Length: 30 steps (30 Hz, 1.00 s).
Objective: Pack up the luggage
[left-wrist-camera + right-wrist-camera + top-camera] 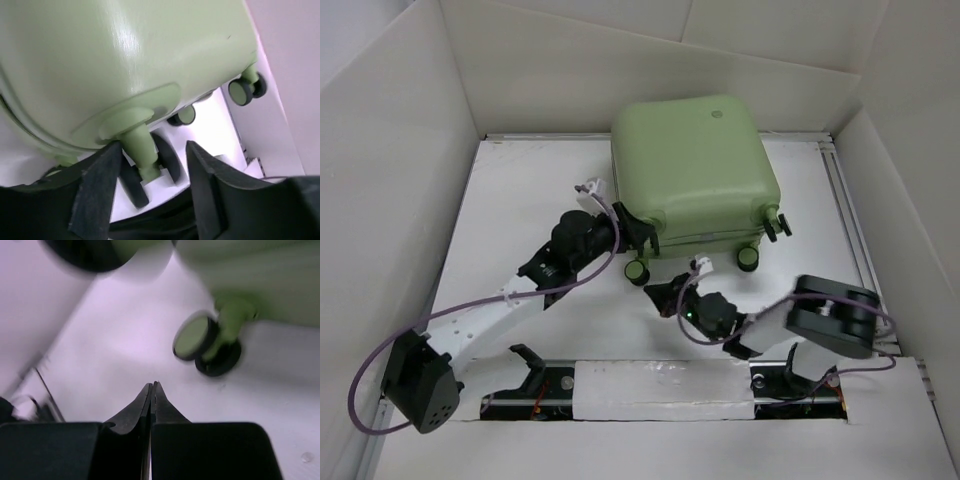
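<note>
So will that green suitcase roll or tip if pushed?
Probably slides rather than rolls: the luggage lies on its broad side, wheels sticking out sideways. Tipping seems unlikely. The glossy shell looks stiff and slippery, so the left fingers at the wheel stem may grip better.

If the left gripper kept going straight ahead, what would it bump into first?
Most likely the corner wheel of the luggage: its green leg sits between the open fingers of the left gripper, with the shell just behind. Depth is hard to judge.
</note>
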Each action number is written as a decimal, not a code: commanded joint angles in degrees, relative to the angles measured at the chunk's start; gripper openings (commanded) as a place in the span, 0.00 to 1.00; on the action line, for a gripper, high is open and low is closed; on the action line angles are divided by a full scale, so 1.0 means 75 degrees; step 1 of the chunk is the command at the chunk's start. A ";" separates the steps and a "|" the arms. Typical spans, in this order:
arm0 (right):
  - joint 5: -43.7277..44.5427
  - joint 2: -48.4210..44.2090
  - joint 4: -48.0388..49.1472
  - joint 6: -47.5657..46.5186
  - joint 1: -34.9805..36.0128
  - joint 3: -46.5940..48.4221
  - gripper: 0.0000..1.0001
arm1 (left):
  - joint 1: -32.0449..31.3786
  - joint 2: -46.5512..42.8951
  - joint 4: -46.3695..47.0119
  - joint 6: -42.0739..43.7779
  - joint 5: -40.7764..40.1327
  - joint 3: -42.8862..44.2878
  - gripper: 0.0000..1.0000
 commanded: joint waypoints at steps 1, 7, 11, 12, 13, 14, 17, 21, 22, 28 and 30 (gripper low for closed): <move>0.2123 -0.2444 -0.0622 0.0191 0.0071 -0.0324 0.00 | 0.0277 -0.0587 0.0409 0.0371 -0.0179 0.0611 0.00; 0.4122 -0.5229 -0.5211 0.1468 -0.0814 -0.1062 0.18 | 0.1531 -0.0516 0.0267 0.0256 -0.0179 0.0541 0.00; 0.3781 -0.6484 -0.6860 0.2227 -0.1861 -0.1356 0.44 | 0.1720 -0.0446 0.0746 0.0138 0.0323 0.0261 0.00; 0.3781 -0.6869 -0.7549 0.2486 -0.1967 -0.1356 0.47 | 0.1720 -0.0446 0.0864 0.0138 0.0394 0.0143 0.00; 0.3781 -0.7036 -0.7556 0.2767 -0.2153 -0.1438 0.50 | 0.1639 -0.0527 0.0865 0.0277 0.0476 0.0049 0.00; 0.3676 -0.7153 -0.7556 0.2839 -0.2236 -0.1508 0.52 | 0.1533 -0.0528 0.0935 0.0394 0.0477 -0.0103 0.00; 0.3593 -0.7236 -0.7556 0.3061 -0.2645 -0.1603 0.63 | 0.0810 -0.0715 0.1157 0.0980 0.0407 -0.0326 0.11; 0.3231 -0.6243 -0.7369 0.2209 -0.3396 -0.0878 0.70 | -0.0107 -0.0564 0.1019 0.1333 -0.0038 -0.0188 0.60; 0.3102 -0.5718 -0.7369 0.2068 -0.3560 -0.0493 0.74 | -0.0178 -0.0482 0.0820 0.1414 -0.0108 -0.0117 0.67; 0.1278 -0.3759 -0.6293 0.1153 -0.4814 0.0400 0.78 | -0.0261 0.0233 0.0257 0.1695 -0.0331 0.0363 0.86; 0.0993 -0.2985 -0.5826 0.0978 -0.4815 0.0588 0.78 | -0.0494 0.0501 -0.0083 0.1790 -0.0925 0.0469 0.86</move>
